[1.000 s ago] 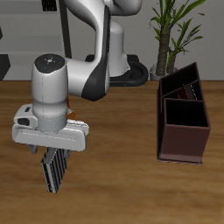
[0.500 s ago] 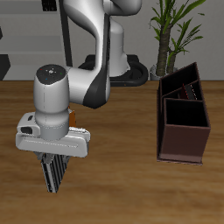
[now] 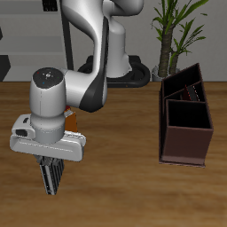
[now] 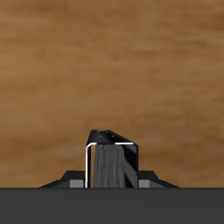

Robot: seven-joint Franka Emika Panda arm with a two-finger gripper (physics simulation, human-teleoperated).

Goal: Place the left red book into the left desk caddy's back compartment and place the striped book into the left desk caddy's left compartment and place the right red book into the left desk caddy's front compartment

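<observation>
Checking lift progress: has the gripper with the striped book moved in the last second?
Yes. The gripper, shut on the striped book, has drifted slightly farther from the left desk caddy and a little toward the table's front edge.

Arm w/ gripper (image 3: 51,177) shifted slightly toward the surface's (image 3: 124,186) front edge & sideways, away from the caddy (image 3: 185,120); the striped book (image 3: 52,176) went w/ it, clamped in jaws.

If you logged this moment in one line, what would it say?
gripper: shut on striped book | book: still standing on table | left desk caddy: apart, off to one side | red books: partly visible
</observation>
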